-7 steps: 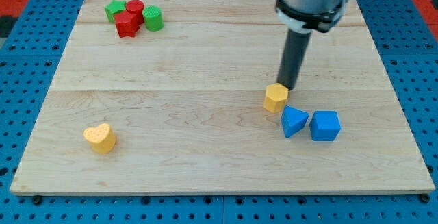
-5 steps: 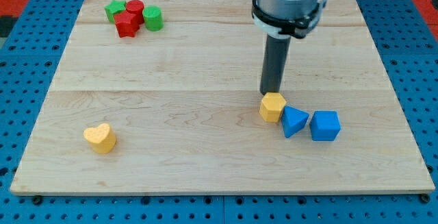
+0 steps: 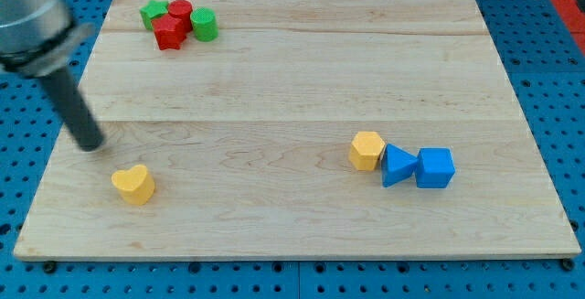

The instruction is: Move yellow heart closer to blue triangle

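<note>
The yellow heart (image 3: 134, 184) lies near the view's lower left of the wooden board (image 3: 292, 89). The blue triangle (image 3: 396, 165) lies at the view's lower right, touching a yellow hexagon (image 3: 366, 150) on its left and a blue cube (image 3: 435, 167) on its right. My tip (image 3: 92, 145) is at the view's left, just above and to the left of the yellow heart, a short gap from it. The rod looks motion-blurred.
A cluster of a green star (image 3: 154, 12), a red cylinder (image 3: 180, 11), a red star (image 3: 170, 33) and a green cylinder (image 3: 204, 25) sits at the view's top left. The board lies on a blue pegboard (image 3: 548, 80).
My tip has swept from beside the yellow hexagon at the right across to the view's left, near the yellow heart. The hexagon, blue triangle and blue cube have shifted slightly.
</note>
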Robot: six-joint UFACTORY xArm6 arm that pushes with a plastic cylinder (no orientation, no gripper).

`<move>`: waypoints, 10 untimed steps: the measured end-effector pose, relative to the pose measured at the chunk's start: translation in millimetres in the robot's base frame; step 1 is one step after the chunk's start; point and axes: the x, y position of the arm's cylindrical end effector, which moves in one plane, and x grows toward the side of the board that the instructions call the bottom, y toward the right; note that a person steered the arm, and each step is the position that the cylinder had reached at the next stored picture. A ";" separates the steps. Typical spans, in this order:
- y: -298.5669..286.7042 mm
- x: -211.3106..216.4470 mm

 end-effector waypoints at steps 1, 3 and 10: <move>-13.0 36.6; 123.3 47.8; 154.6 121.5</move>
